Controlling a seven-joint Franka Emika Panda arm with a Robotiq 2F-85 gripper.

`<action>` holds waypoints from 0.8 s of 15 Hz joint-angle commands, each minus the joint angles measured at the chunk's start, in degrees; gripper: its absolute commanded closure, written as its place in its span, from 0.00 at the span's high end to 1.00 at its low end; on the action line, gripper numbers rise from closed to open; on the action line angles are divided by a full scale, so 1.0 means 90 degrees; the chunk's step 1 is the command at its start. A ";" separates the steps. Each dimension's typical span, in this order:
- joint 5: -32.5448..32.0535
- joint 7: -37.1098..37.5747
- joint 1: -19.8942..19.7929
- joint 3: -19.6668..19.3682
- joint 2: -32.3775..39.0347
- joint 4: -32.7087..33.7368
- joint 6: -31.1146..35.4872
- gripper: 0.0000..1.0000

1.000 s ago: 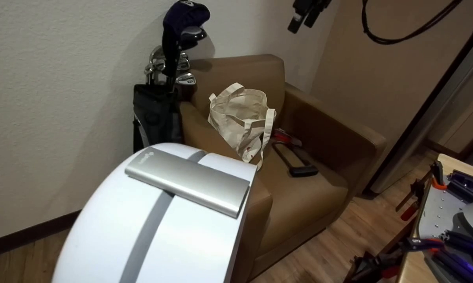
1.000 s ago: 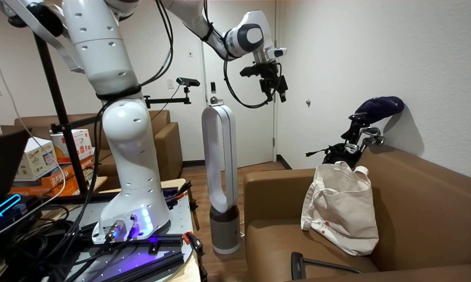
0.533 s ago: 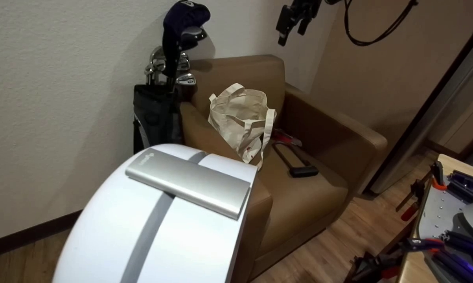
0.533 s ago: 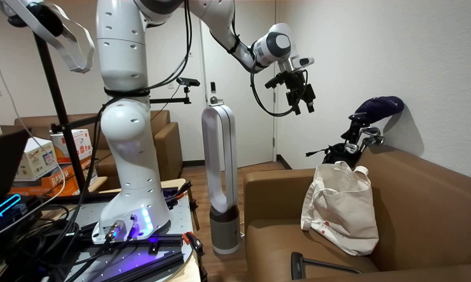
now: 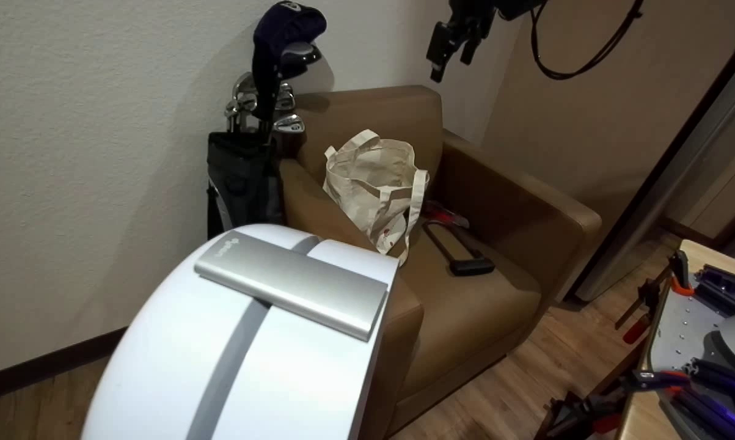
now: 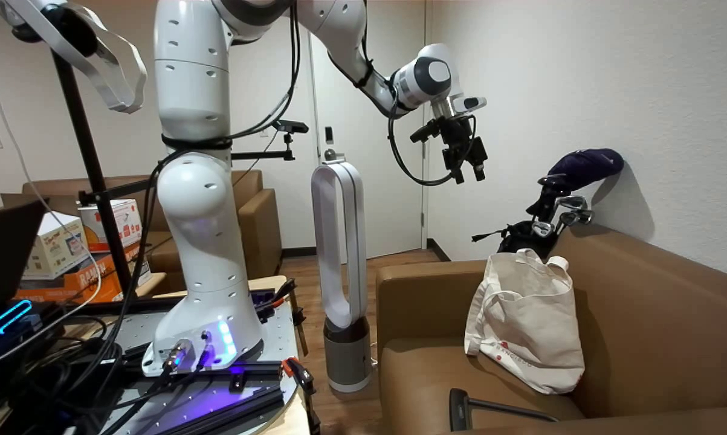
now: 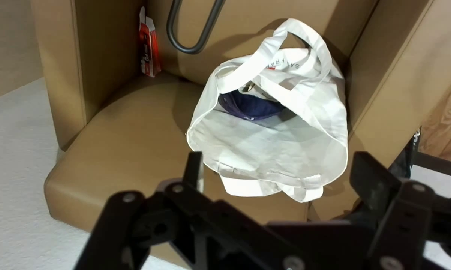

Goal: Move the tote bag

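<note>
The cream cloth tote bag (image 5: 358, 198) leans upright in the corner of the brown armchair, its mouth open upward; it also shows in an exterior view (image 6: 535, 320). In the wrist view the tote bag (image 7: 262, 146) shows a dark blue item inside, with loop handles at both sides of its mouth. Red print and lettering show on it; no green patch is visible. My gripper (image 6: 469, 175) hangs in the air above and away from the bag, fingers pointing down. It also shows in an exterior view (image 5: 451, 66). In the wrist view the gripper's fingers (image 7: 278, 161) are wide apart with nothing between them.
The armchair (image 5: 465, 311) has raised arms and back around the bag. A black U-shaped lock (image 5: 470, 265) and a red box (image 7: 149, 48) lie on it. A dark golf bag with clubs (image 5: 245, 177) stands behind the chair arm. A tall fan (image 6: 346, 356) stands beside the chair.
The arm has swung toward the armchair and come lower, slowing in the last half second. The gripper is nearer the bag. The tote bag has not moved.
</note>
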 commanded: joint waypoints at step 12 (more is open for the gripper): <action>-0.0388 -0.1057 0.0491 -0.0497 0.1793 0.0614 0.0320 1.00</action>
